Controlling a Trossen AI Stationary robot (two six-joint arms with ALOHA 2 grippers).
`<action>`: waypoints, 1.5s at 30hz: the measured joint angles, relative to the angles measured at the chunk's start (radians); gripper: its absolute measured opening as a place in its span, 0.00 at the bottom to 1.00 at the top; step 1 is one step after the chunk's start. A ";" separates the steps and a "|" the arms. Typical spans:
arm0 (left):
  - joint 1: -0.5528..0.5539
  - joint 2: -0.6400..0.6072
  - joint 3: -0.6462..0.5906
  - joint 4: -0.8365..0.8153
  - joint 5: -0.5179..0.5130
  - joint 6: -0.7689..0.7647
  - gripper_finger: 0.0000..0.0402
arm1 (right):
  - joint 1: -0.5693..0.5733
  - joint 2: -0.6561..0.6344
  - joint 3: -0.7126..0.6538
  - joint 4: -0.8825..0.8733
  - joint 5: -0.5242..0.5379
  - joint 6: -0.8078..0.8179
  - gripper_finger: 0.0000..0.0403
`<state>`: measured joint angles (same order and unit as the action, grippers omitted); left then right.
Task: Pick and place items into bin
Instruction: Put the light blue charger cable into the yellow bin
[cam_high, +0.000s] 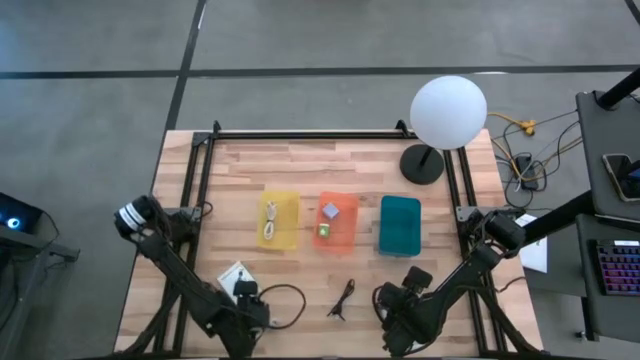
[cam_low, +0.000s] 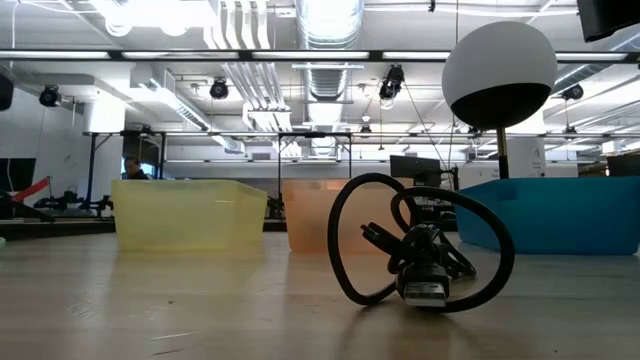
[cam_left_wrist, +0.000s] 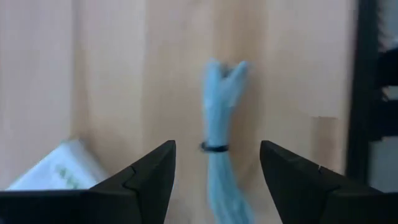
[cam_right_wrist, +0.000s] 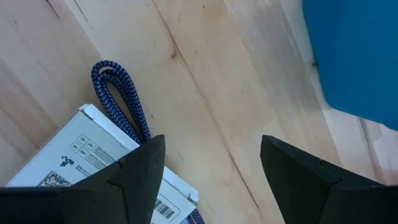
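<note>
My left gripper (cam_left_wrist: 217, 149) stands open near the table's front left (cam_high: 246, 305), pointing down. Its fingers stand on either side of a light blue tied cable bundle (cam_left_wrist: 219, 124) that lies flat on the wood, and they do not touch it. A white packet (cam_left_wrist: 53, 169) lies beside the bundle. My right gripper (cam_right_wrist: 212, 142) stands open at the front right (cam_high: 398, 310). It is over a white printed box (cam_right_wrist: 87, 158) and a blue braided cord (cam_right_wrist: 119, 93). A bundled black USB cable lies between the two arms.
Three bins stand in a row at mid-table: yellow (cam_high: 278, 220) with a coiled cable inside, orange (cam_high: 338, 222) with two small cubes, and teal (cam_high: 400, 225). A white globe lamp (cam_high: 448, 112) stands at the far right. Black rails (cam_high: 190, 200) run along the table's sides.
</note>
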<state>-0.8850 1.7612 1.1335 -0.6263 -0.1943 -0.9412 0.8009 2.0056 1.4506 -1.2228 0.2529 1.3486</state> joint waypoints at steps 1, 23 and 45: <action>0.000 0.004 0.000 -0.006 0.000 -0.020 0.54 | 0.000 0.000 0.000 0.000 0.000 -0.008 0.62; 0.001 0.075 -0.009 0.055 0.009 -0.047 0.35 | 0.000 0.000 -0.005 -0.002 0.001 -0.044 0.62; 0.008 0.060 -0.018 0.060 0.009 -0.091 0.06 | 0.008 0.000 -0.005 -0.003 0.004 -0.014 0.60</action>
<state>-0.8768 1.8212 1.1155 -0.5663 -0.1855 -1.0324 0.8094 2.0060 1.4452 -1.2255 0.2566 1.3347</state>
